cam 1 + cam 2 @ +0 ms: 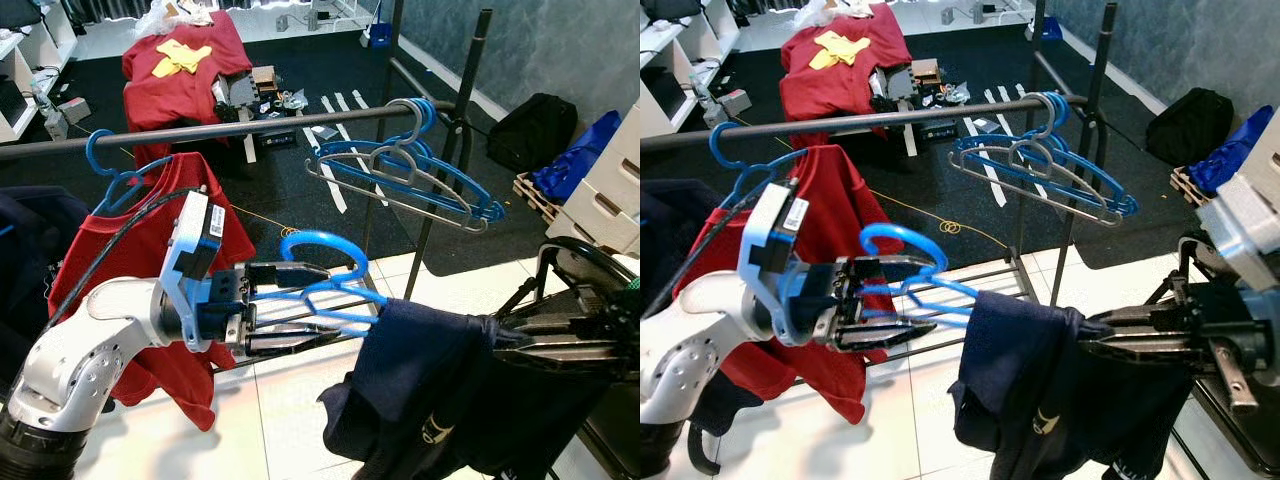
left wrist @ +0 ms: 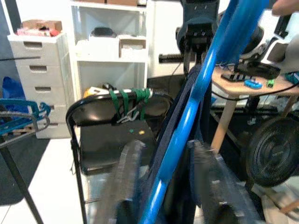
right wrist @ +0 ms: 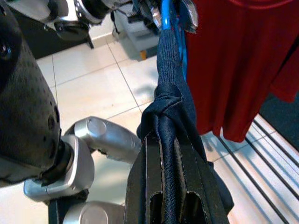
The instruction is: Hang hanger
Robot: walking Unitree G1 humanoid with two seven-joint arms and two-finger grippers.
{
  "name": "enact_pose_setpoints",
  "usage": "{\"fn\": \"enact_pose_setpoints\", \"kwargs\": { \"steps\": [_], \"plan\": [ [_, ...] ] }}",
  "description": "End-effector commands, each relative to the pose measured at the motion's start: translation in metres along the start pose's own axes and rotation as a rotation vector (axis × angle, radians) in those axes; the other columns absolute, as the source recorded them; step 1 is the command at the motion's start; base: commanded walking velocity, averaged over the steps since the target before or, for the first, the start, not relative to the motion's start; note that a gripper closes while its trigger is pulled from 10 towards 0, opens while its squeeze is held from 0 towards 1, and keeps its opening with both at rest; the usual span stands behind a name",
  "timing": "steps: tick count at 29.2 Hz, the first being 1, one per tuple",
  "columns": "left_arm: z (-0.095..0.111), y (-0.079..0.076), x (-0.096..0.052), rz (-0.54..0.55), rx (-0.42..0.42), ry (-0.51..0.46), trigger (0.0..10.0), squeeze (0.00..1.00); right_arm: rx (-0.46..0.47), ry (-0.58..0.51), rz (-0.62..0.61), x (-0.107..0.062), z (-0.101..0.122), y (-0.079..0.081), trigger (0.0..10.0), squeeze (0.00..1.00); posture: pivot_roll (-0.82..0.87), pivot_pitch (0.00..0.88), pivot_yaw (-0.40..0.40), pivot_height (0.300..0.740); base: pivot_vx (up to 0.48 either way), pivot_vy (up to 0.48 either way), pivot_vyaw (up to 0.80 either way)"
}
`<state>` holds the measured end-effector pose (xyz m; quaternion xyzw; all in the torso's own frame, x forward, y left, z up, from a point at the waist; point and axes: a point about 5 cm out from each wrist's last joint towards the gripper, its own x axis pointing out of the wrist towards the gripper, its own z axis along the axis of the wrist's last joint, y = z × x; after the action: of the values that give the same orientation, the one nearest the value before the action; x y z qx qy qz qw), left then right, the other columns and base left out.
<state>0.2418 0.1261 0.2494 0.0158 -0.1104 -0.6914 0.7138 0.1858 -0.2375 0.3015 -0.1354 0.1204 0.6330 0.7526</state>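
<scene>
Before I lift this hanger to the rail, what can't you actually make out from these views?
- Blue hanger: its far shoulder is hidden under the navy garment in the eye views.
- Right gripper: jaws wrapped in that garment in the right wrist view.
- Left gripper: the near jaws are blurred in the left wrist view.

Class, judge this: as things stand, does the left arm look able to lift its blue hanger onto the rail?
Probably yes, once its jaws close. The left gripper is open around the blue hanger below the rail, beside a free stretch between the red shirt and the empty hangers.
</scene>
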Motion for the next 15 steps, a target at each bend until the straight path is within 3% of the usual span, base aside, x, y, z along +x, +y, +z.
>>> {"fn": "enact_pose_setpoints", "kwargs": {
  "steps": [1,15],
  "plan": [
    [0.001,-0.002,-0.001,-0.022,0.008,0.024,0.0,0.0,-0.017,0.009,0.01,-0.001,0.001,0.001,10.0,0.0,-0.07,0.115,0.048,0.74,0.0,0.0,0.0],
    [-0.009,-0.01,0.005,-0.07,0.014,0.103,0.0,0.0,-0.029,0.019,-0.005,-0.004,0.003,-0.003,10.0,0.0,-0.07,0.116,0.044,0.74,0.0,0.0,0.0]
  ]
}}
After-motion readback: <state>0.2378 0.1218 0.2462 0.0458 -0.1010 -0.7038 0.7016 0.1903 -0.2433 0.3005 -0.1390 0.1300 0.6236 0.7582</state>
